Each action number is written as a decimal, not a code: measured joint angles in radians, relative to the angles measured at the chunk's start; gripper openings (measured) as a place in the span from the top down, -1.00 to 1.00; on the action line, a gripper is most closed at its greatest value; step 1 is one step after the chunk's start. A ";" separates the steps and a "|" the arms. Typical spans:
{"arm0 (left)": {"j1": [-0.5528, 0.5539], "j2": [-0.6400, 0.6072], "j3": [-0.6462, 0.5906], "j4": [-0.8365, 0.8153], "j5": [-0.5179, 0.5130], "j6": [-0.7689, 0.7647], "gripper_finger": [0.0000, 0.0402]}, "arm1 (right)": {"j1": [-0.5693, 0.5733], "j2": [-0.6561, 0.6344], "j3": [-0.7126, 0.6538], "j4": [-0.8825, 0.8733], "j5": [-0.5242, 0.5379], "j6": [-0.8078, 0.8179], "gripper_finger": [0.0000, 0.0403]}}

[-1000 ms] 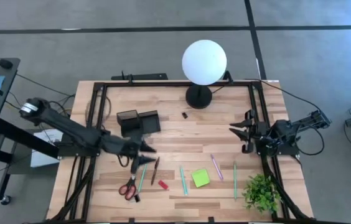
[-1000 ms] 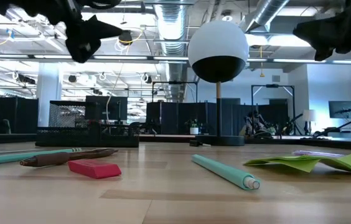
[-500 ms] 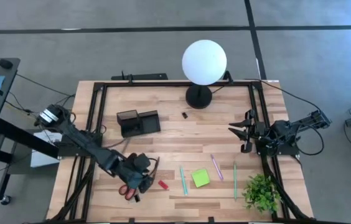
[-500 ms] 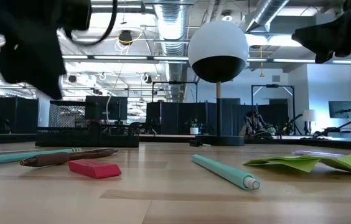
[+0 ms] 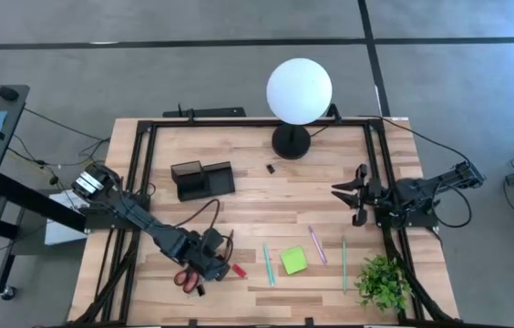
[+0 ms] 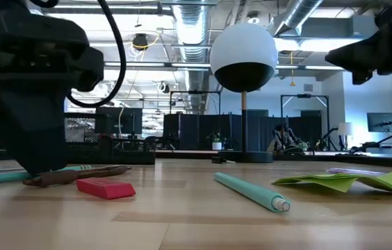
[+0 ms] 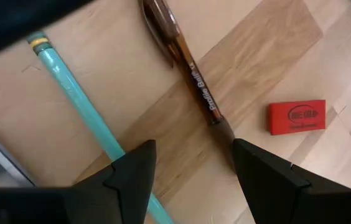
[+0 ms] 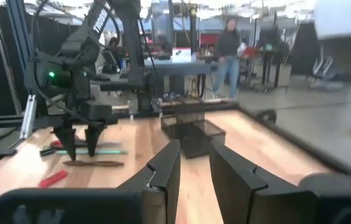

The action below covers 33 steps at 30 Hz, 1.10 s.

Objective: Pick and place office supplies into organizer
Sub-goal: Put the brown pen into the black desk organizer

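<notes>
My left gripper [image 7: 194, 143] [image 5: 211, 260] is open and points steeply down, low over the near-left part of the table. The brown pen [image 7: 188, 68] lies flat, its tip end running in between the fingers, close to one of them. A teal pen [image 7: 76, 106] lies beside it and a red eraser [image 7: 297, 117] just past it. The red-handled scissors [image 5: 187, 278] lie next to the gripper. The black organizer [image 5: 202, 179] stands farther back. My right gripper [image 8: 194, 146] [image 5: 353, 193] waits level at the right edge, narrowly open and empty.
A second teal pen [image 5: 268, 264], the lime sticky-note pad [image 5: 293, 261], a pink pen [image 5: 317, 244] and a green pen [image 5: 344, 264] lie on the near half. A black clip [image 5: 271, 169] lies by the globe lamp's base [image 5: 291, 143]. A plant [image 5: 385, 282] stands near right.
My left gripper has gone down and toward the table's near edge, from beside the organizer to low over the brown and teal pens. It has tipped from nearly level to pointing steeply down and rolled about its own line, staying open. The pens have not moved.
</notes>
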 joint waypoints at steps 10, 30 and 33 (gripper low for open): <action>-0.018 0.008 0.082 0.003 -0.017 0.003 -0.06 | 0.000 0.000 0.000 -0.001 0.000 0.050 0.60; -0.020 0.009 0.089 -0.063 0.003 -0.015 -0.06 | 0.002 0.000 0.000 -0.002 0.000 0.200 0.60; -0.020 0.025 0.089 -0.047 0.002 -0.012 -0.06 | 0.002 0.000 0.000 -0.002 0.000 0.200 0.60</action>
